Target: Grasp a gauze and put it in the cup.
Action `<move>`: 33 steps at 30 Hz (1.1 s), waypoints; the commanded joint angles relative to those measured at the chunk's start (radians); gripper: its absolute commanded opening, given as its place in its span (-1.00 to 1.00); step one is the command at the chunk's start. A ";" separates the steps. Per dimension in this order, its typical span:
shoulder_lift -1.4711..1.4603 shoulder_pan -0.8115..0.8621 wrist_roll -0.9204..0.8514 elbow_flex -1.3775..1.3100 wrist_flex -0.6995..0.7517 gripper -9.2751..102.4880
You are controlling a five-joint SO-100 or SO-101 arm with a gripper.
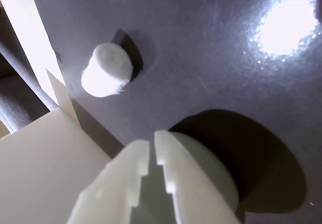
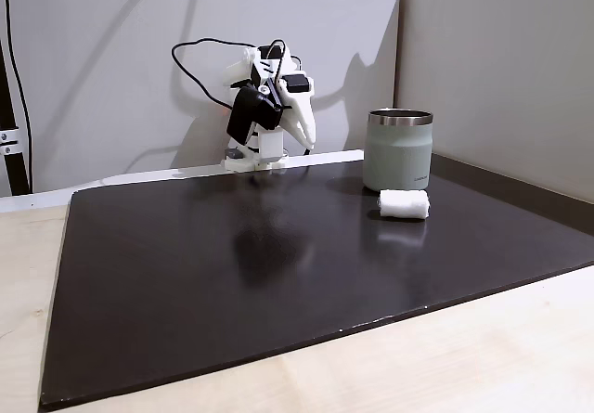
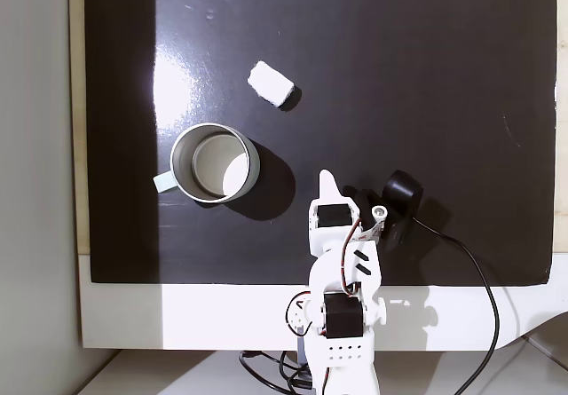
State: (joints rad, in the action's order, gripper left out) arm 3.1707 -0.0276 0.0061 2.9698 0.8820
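In the wrist view the gripper [image 1: 152,156] is showing its 2 fingers nearly together, a thin slit between them, holding nothing. The gauze [image 1: 107,69] is lying toward 11 o'clock from the tips, well apart, one round end facing the camera. In a fixed view from above, the roll [image 3: 272,84] is resting on its side, long axis running 10 to 4 o'clock, near the cup [image 3: 211,161] at its 1 o'clock. The black mat [image 2: 232,274] is glossy and bare around both, so the approach looks unobstructed.

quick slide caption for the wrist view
Shut gripper hovers over the cup, gauze lying apart on the dark mat.
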 commanded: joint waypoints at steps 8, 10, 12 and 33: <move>0.006 -0.009 -0.009 -0.008 -0.023 -0.83; 0.006 -0.009 -0.009 -0.008 -0.023 -0.83; 0.006 -0.008 -0.014 -0.008 -0.031 -0.83; -0.802 0.000 0.207 -0.908 0.163 -0.74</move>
State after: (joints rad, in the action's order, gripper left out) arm 2.4927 -0.0368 0.1657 2.2749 1.0017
